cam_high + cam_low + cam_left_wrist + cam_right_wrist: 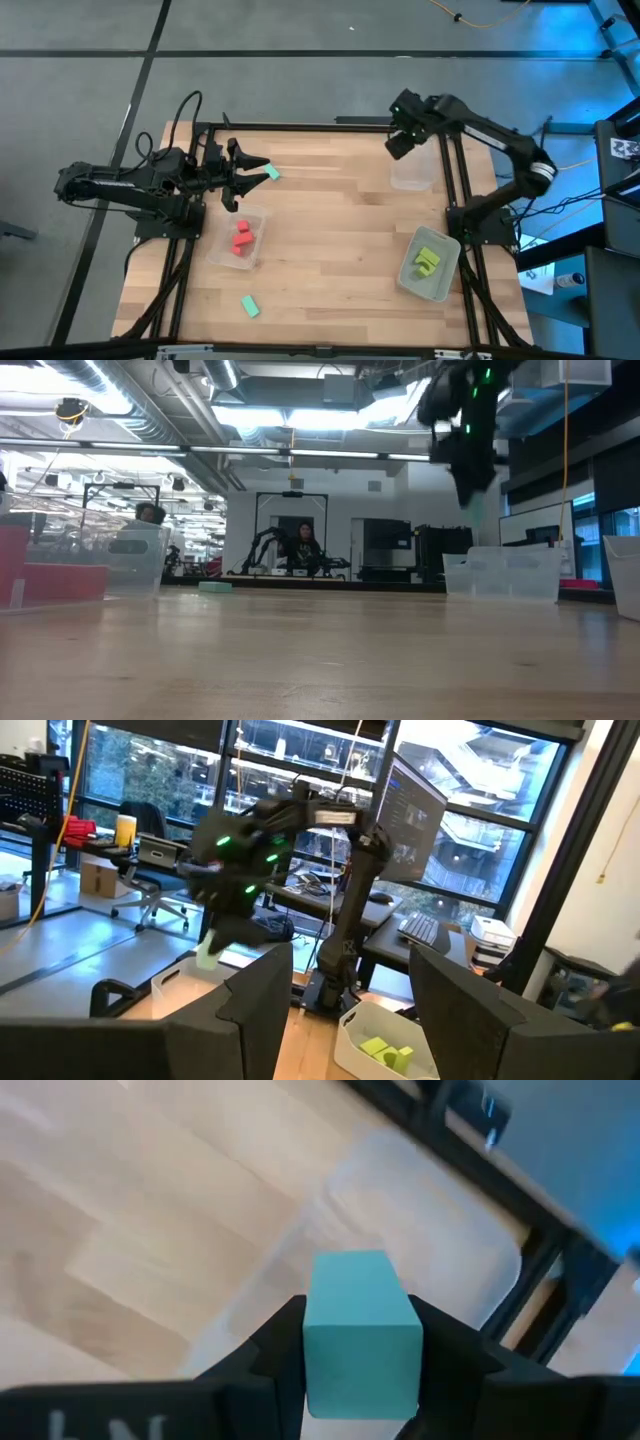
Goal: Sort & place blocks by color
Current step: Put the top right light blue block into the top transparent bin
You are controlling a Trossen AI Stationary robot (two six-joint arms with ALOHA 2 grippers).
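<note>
My right gripper (398, 146) hangs over an empty clear tray (412, 170) at the table's far right and is shut on a teal block (360, 1325). The low view shows it high up (470, 485). My left gripper (244, 180) is open at the far left, and a second teal block (270, 173) lies flat on the wood just beyond its fingertips. A third teal block (249, 306) lies near the front edge. Red blocks (240, 238) sit in a clear tray, and yellow-green blocks (428, 262) sit in another. My right gripper pinches the teal block by two opposite side faces (318, 1342) between its two fingers. The fingers come from above, slanting down. The block is lifted clear of the table and hangs over the empty clear tray (420, 1270).
The red blocks' tray (237, 262) stands close beside my left gripper. The yellow-green blocks' tray (405, 280) is at the near right, by the right arm's base. Black frame rails (455, 170) run along the table's sides. Bare wood lies in the table's middle (340, 240).
</note>
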